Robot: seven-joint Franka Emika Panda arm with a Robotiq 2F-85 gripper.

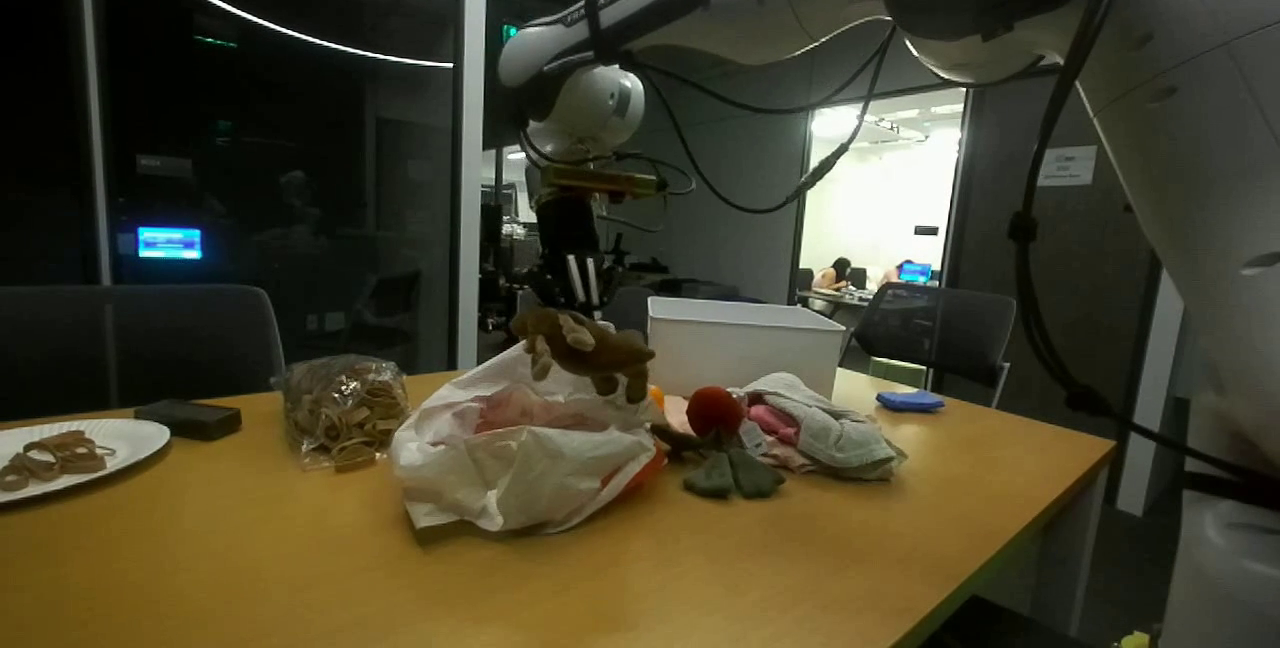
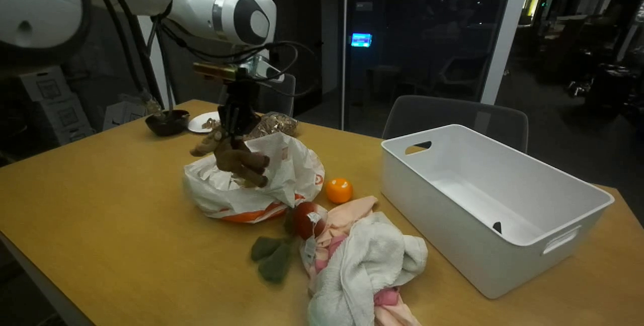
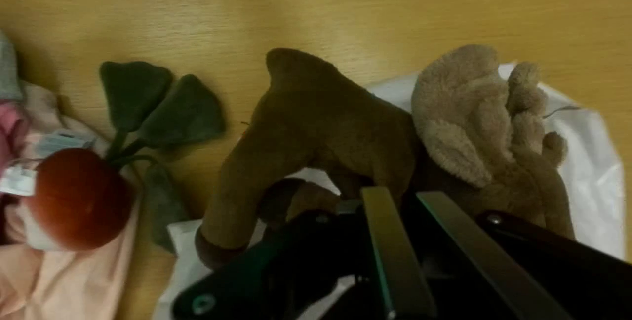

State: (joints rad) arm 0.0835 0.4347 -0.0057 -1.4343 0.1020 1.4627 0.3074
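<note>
My gripper is shut on a brown plush animal with tan, antler-like parts. The fingers close around its middle, with a small gap filled by the dark plush. In both exterior views the plush hangs below the gripper, just above the open, crumpled white plastic bag. The bag's inside is partly hidden. A red ball-shaped plush with green leaves lies beside the bag; it also shows in the wrist view.
A white bin stands near pink cloth and a grey-white towel. An orange fruit-like ball sits by the bag. A clear bag of tan bands, a paper plate and a black bowl share the table.
</note>
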